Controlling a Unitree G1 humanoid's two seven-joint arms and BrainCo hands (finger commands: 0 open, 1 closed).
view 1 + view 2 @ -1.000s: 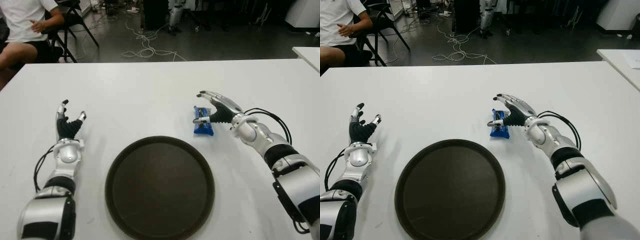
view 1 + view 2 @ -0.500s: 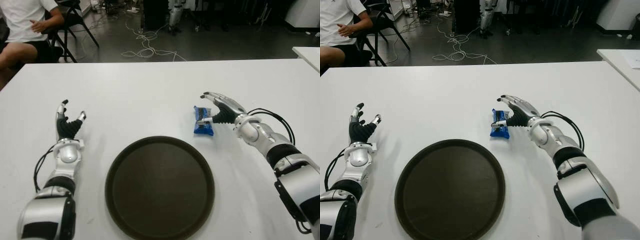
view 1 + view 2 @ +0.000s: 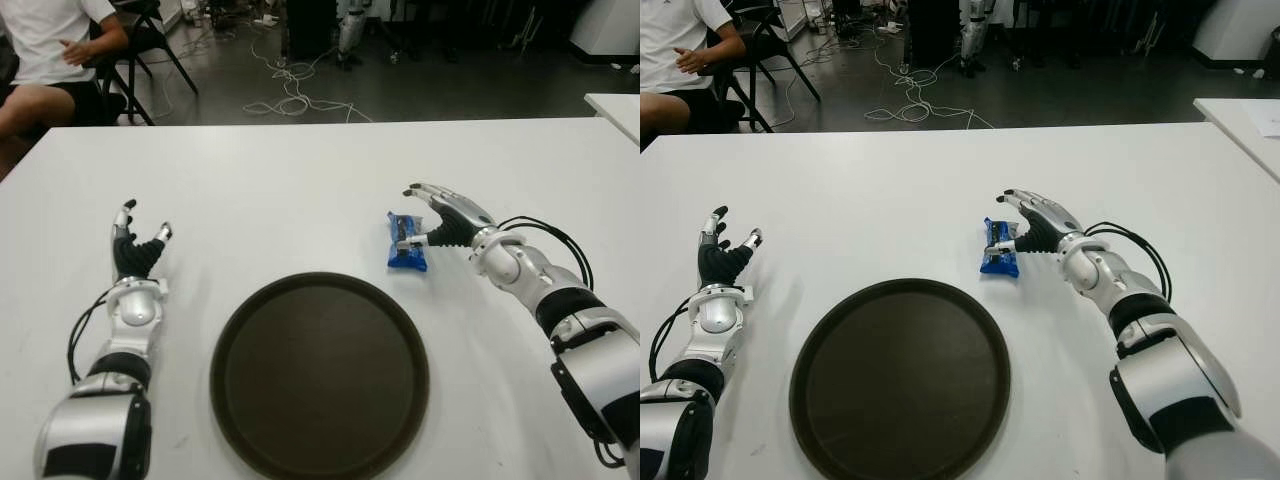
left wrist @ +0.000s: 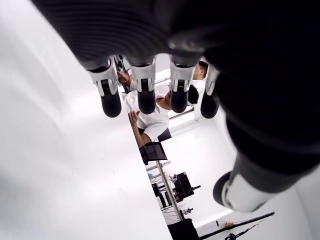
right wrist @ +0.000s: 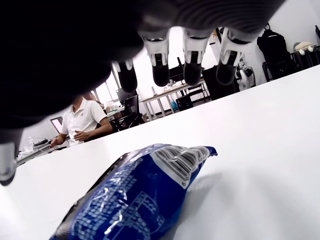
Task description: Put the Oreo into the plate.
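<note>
We see a white, smooth table (image 3: 300,180) with a round, dark brown plate (image 3: 320,377) at its near middle, matte with a low raised rim. At about one o'clock from the plate, just off its rim, lies the Oreo (image 3: 406,241): a small blue pack of glossy, crinkled wrapping, flat on the table. In the right wrist view we make out white print and a barcode patch on it, but no words we can read. Our right hand (image 3: 443,217), black and silver, sits at three o'clock of the pack, fingers spread over it, thumb tip at its edge, nothing grasped. Our left hand (image 3: 133,252) shows at ten o'clock of the plate, fingers open and extended, empty.
</note>
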